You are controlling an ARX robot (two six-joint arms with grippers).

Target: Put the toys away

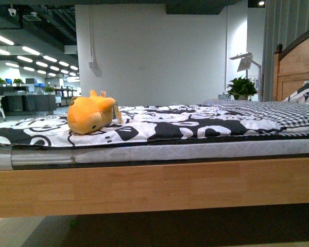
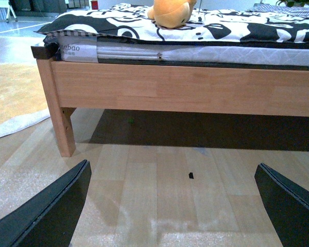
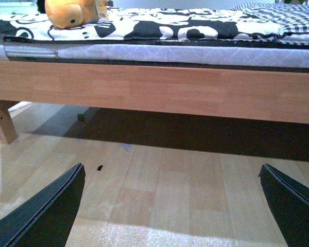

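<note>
- Evidently the job is at its very start: the plush toy (image 1: 91, 114) lies untouched on the black-and-white bedspread (image 1: 159, 126), near the left end of the bed as the front view shows it, resting on its side with a tag beside it.
- Neither arm shows in the front view. Both wrist cameras look from low down, across the wooden floor (image 2: 144, 190) at the bed's side rail (image 1: 154, 188), so I judge both arms to be held low and in front of the bed, well apart from the toy.
- Left gripper (image 2: 172, 164): released, its dark fingers spread wide with nothing between them. The toy sits high in this view, above the mattress edge and not far from the bed leg (image 2: 59, 118).
- Right gripper (image 3: 172, 165): likewise spread and empty. The toy appears off toward the far corner of its picture.
- Next, as I judge it, one arm must rise above the rail and reach over the mattress to the toy; the left looks the better placed.
- No box or basket for the toy shows in any view, so where it should go I cannot tell.
</note>
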